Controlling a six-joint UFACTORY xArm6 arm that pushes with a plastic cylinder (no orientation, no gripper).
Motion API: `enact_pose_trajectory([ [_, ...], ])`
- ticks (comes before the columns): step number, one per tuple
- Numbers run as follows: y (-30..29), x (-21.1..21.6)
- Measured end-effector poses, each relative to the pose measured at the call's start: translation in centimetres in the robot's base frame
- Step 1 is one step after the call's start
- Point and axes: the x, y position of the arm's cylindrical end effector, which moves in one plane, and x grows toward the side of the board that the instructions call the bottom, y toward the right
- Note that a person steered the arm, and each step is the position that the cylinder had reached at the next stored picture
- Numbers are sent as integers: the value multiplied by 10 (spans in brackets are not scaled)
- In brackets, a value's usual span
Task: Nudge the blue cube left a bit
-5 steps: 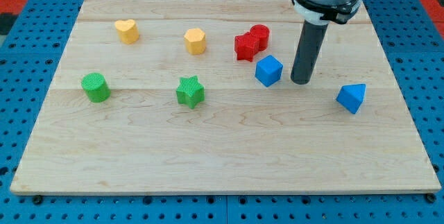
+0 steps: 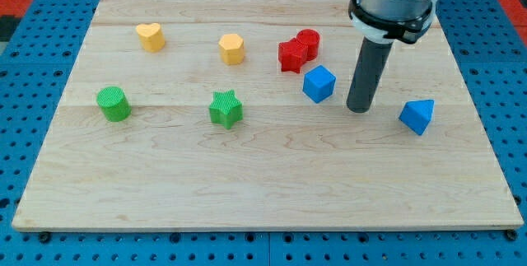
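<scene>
The blue cube (image 2: pixel 319 83) sits on the wooden board (image 2: pixel 263 175), right of centre, just below the red blocks. My tip (image 2: pixel 358 109) stands on the board to the right of the cube and slightly lower in the view, a small gap apart from it. The dark rod rises from the tip toward the view's top.
A red star (image 2: pixel 290 55) and a red cylinder (image 2: pixel 308 43) touch each other above the cube. A blue triangular block (image 2: pixel 417 116) lies right of my tip. A green star (image 2: pixel 225 109), green cylinder (image 2: pixel 113 104), yellow heart (image 2: pixel 151 36) and yellow hexagon (image 2: pixel 232 49) lie further left.
My tip has moved a little toward the view's bottom, staying right of the blue cube. No block has moved.
</scene>
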Motion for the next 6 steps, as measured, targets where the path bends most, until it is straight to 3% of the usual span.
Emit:
enact_pose_trajectory([
  [6, -18, -42],
])
